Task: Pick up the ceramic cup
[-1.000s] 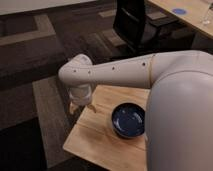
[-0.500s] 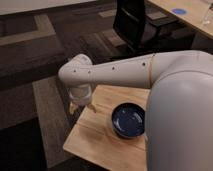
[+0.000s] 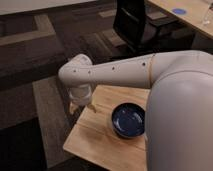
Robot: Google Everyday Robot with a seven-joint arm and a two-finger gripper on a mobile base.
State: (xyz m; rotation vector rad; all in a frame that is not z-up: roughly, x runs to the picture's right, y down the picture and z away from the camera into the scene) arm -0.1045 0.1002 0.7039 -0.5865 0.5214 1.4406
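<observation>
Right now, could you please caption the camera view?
Pincer hangs over the wooden table's left corner, near a blue bowl.

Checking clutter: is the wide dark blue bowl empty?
Empty: wide dark blue bowl shows only bare interior. Gripper is left of it, at the wooden table's edge.

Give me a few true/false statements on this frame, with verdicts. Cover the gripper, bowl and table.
1. The gripper hangs over the left end of the wooden table. True.
2. The gripper is holding the dark blue bowl. False: the bowl sits on the table, apart from the gripper, toward the image's right.
3. The ceramic cup stands inside the bowl. False: the bowl's inside shows only blue, and the ceramic cup cannot be made out in this view.
4. A black chair stands on the carpet beyond the table. True.
</observation>
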